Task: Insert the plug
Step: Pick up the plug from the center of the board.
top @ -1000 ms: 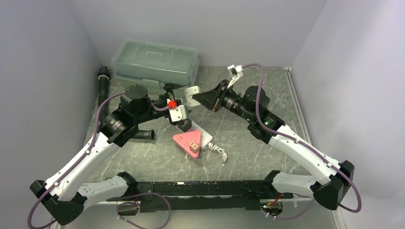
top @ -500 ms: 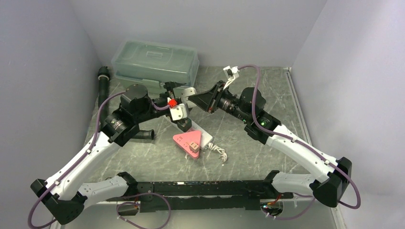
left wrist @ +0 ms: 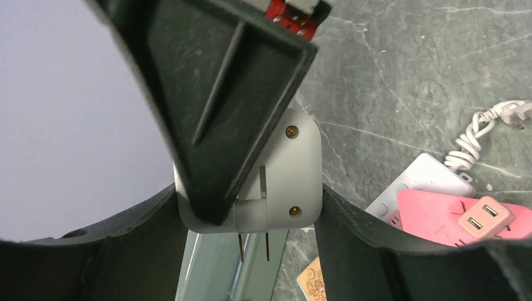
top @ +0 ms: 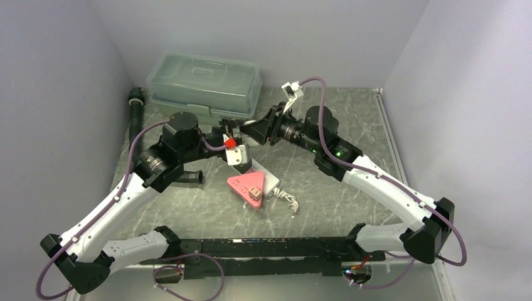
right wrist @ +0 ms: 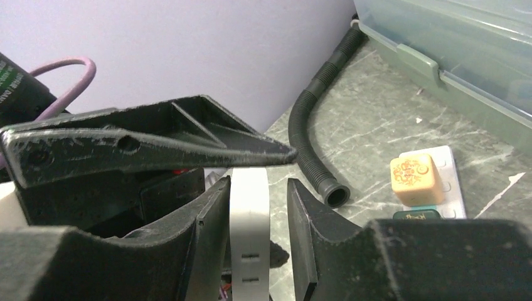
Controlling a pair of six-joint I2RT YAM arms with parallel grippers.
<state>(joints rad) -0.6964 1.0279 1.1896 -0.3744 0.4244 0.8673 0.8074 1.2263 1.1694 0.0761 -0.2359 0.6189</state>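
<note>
The plug (left wrist: 282, 182) is a flat white block with two thin prongs pointing down. It hangs above the table between my two grippers. My left gripper (left wrist: 251, 251) is shut on it, both fingers pressed against its side edges. My right gripper (right wrist: 257, 194) straddles its thin edge (right wrist: 250, 213) and is open, with a gap showing on one side. In the top view the two grippers meet, left gripper (top: 233, 143) and right gripper (top: 246, 130). Below them lies the white power strip (top: 268, 180) with a pink triangular piece (top: 250, 185) on it.
A translucent lidded box (top: 204, 81) stands at the back left. A black corrugated hose (top: 135, 119) runs along the left wall, its open end (right wrist: 335, 194) near the strip. An orange cube (right wrist: 412, 179) sits on the strip. A coiled white cord (top: 287, 199) trails to its right.
The right arm has swung left and carried the plug in between the left fingers. The left jaws have closed onto it and the right jaws have opened.
</note>
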